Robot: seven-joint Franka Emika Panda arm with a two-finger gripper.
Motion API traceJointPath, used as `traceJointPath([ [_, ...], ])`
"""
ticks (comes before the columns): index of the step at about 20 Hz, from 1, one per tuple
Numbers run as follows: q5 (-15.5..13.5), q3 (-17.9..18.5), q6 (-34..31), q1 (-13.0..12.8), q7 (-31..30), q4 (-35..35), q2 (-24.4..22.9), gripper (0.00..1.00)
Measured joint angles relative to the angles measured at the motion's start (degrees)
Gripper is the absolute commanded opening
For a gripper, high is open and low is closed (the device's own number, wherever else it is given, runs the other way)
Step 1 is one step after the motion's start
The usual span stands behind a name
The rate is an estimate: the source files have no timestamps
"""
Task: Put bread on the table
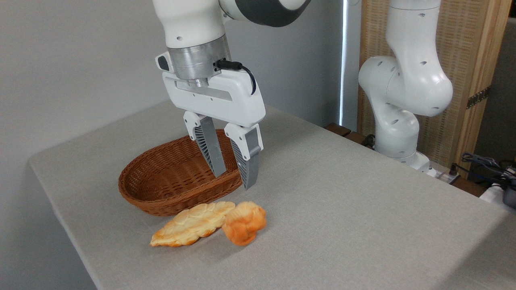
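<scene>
The bread point(244, 222), a small knotted golden-orange bun, lies on the table point(363, 209) near its front edge, just right of a long flat pale loaf. Its outline is slightly blurred. My gripper point(234, 180) hangs a little above and behind the bun, over the right rim of the basket. Its two grey fingers point(212, 153) stand apart with nothing between them, so it is open and not touching the bun.
A brown oval wicker basket point(177, 177) sits behind the breads and shows nothing inside. The long leaf-shaped loaf point(192, 223) rests against the bun's left side. The arm's white base point(403, 121) stands at the table's far right, with cables beyond it.
</scene>
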Motion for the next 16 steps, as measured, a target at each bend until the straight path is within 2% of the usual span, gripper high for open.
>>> traceJointPath([
  [11,-0.3,-0.3,0.2,-0.2,0.0,0.4,0.0,1.00],
  [14,-1.9,-1.3,0.2,-0.5,0.0,2.0,-0.5,1.00],
  [16,-4.4,-2.2,0.2,-0.8,-0.1,3.4,-0.6,1.00],
])
